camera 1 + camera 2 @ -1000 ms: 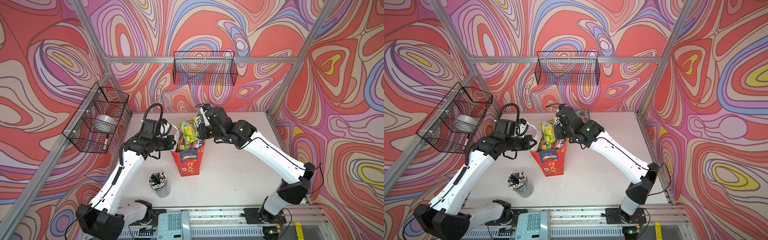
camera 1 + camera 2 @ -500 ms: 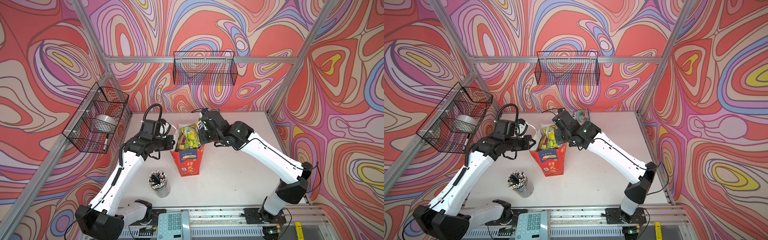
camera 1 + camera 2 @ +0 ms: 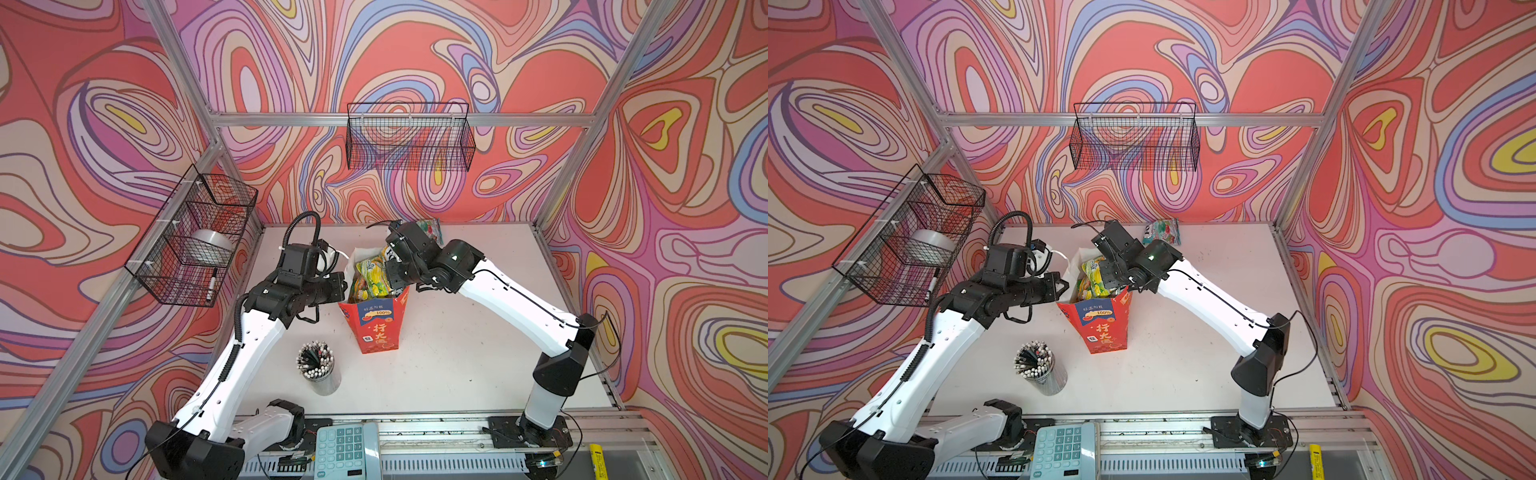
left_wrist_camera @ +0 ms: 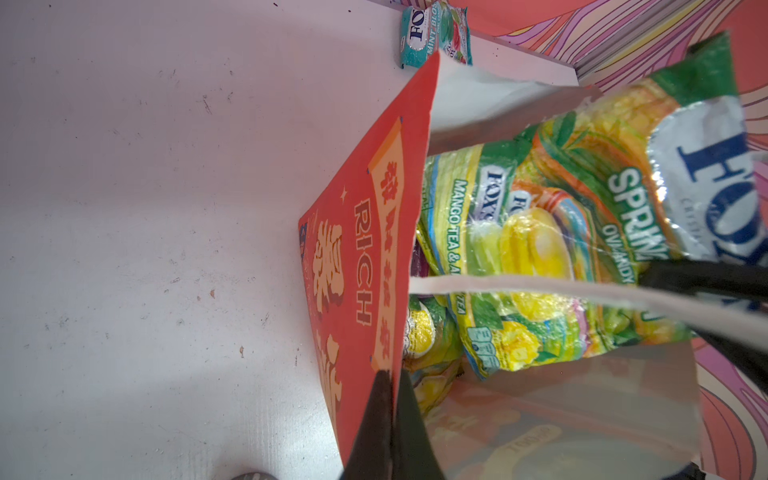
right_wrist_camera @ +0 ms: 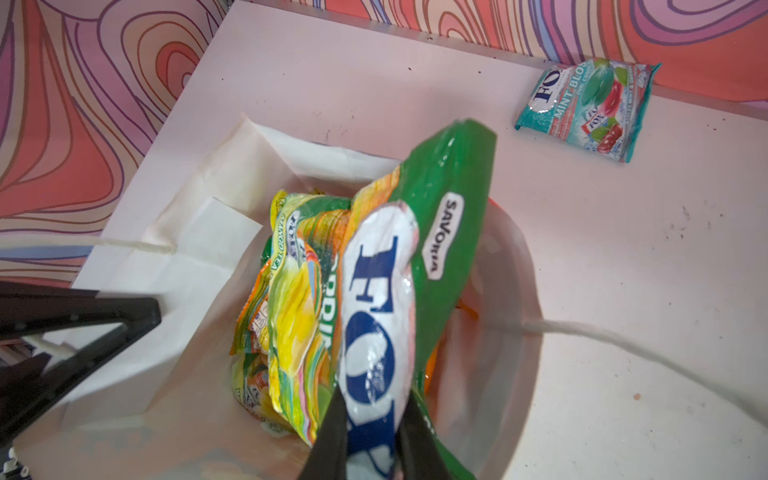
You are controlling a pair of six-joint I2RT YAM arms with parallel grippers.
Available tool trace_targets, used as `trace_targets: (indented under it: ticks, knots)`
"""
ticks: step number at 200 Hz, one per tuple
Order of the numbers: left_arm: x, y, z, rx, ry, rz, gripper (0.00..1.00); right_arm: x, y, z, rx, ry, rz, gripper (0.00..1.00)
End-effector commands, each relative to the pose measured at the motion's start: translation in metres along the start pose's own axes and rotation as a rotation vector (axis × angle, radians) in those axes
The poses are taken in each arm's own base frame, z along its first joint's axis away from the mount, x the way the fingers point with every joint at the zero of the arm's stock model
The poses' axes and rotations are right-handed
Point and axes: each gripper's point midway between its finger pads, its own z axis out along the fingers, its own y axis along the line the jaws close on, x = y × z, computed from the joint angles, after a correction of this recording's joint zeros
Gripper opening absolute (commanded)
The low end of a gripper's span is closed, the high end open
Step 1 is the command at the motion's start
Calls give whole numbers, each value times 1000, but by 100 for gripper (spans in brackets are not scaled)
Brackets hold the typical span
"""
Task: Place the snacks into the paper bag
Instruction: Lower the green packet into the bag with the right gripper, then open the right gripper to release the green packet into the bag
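Right wrist view: a green pouch (image 5: 449, 216) is seen clamped between the fingers of the right gripper (image 5: 374, 411) and is held at the open mouth of the paper bag (image 5: 199, 266), above several yellow-green pouches (image 5: 291, 299) that are packed on edge inside. In the left wrist view the red wall of the bag is pinched at its rim by the left gripper (image 4: 390, 376), whose jaws are pressed together on the paper. In both top views the bag is found standing upright near the middle of the table (image 3: 457, 374), between the two grippers. One teal pouch (image 5: 586, 108) is seen lying flat at the far edge of the table, well apart from the bag.
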Motion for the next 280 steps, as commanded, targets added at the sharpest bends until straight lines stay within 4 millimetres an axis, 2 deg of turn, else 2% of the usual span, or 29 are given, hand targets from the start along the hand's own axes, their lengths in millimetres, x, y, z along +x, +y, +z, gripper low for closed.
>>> trace_targets:
  ticks: [1, 46, 69, 85, 104, 142, 160, 174, 208, 257, 280]
  knots:
    - [-8, -5, -5, 24, -43, 7, 0, -4, 12, 4, -31, -3, -10, 0]
    - [-8, -6, -5, 28, -41, 9, 0, 6, 27, 14, -62, 24, -8, 0]
    - [-8, -6, -5, 28, -43, 7, 0, 13, 26, 20, -42, 62, 0, 6]
    - [-8, -6, -5, 31, -37, 7, 0, 15, 22, 21, -22, 62, 15, 16]
    - [-8, -5, -5, 21, -41, 7, 0, 8, 11, 15, 33, 26, 39, 29]
    - [-8, -6, -6, 26, -39, 9, 0, -9, 2, -15, 61, -72, 59, 53]
    - [-8, -5, -6, 22, -42, 10, 0, -19, 2, -30, 48, -112, 61, 59]
    - [-7, -7, -5, 30, -37, 8, 0, -27, 3, -43, 37, -144, 63, 59]
    - [-8, -4, -5, 19, -42, 8, 0, -39, 8, -55, 9, -181, 38, 57]
    - [-8, -3, -4, 10, -42, 8, 0, -23, 14, -14, 44, -80, 16, 39]
    - [-7, -5, -3, 20, -28, 8, 0, -14, 15, 5, 62, -33, 6, 38]
